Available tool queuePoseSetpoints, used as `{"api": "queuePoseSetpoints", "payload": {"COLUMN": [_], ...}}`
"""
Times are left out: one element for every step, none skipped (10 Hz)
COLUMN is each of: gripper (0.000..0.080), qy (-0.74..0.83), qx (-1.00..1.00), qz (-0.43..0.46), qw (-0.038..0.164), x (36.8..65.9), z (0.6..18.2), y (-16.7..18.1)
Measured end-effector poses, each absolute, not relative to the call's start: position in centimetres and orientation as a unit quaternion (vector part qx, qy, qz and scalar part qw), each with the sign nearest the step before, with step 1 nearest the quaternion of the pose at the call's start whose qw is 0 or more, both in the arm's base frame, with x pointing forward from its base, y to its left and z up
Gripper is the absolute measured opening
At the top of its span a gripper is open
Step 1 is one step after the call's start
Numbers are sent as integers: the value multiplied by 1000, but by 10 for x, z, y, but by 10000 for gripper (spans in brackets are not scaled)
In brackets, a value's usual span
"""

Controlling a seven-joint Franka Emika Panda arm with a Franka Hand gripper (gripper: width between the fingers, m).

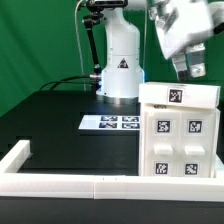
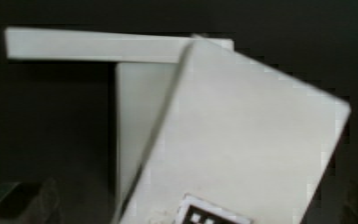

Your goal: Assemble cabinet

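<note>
The white cabinet (image 1: 178, 135) stands on the black table at the exterior view's right, near the front rail. Its front shows several square tags, and one more tag sits on its top panel (image 1: 177, 95). My gripper (image 1: 189, 68) hangs just above the cabinet's top right, its two fingers apart and holding nothing. In the wrist view the cabinet's white panels (image 2: 229, 120) fill the middle of the picture, with a tag (image 2: 208, 212) at the edge. One finger (image 2: 12, 205) shows at each lower corner.
The marker board (image 1: 110, 122) lies flat in the middle of the table. The arm's white base (image 1: 120, 70) stands behind it. A long low white border rail (image 1: 60, 185) runs along the front and up the exterior view's left side (image 1: 15, 158).
</note>
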State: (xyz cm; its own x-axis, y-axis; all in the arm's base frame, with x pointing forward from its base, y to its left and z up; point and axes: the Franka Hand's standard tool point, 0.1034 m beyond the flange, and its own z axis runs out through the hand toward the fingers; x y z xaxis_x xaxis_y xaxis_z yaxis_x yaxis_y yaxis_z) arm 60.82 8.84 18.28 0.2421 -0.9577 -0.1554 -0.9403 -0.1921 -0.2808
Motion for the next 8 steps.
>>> {"api": "queuePoseSetpoints", "payload": {"gripper": [797,797,797,797,797,797,797,797], "qy": [546,480,428,397,366,346,305,257], "qx": [-823,-863,-891,-905,-918,-926,-940,-955], "qz": [-34,-39,-43,-48,-53,-56,-63,-64], "qw": [154,150,146,145,143,142,139,134], "x": [609,610,611,611,611,611,611,611], "z": [183,182,180,179,179,179,179,179], "y": [89,90,91,91,91,91,90,89]}}
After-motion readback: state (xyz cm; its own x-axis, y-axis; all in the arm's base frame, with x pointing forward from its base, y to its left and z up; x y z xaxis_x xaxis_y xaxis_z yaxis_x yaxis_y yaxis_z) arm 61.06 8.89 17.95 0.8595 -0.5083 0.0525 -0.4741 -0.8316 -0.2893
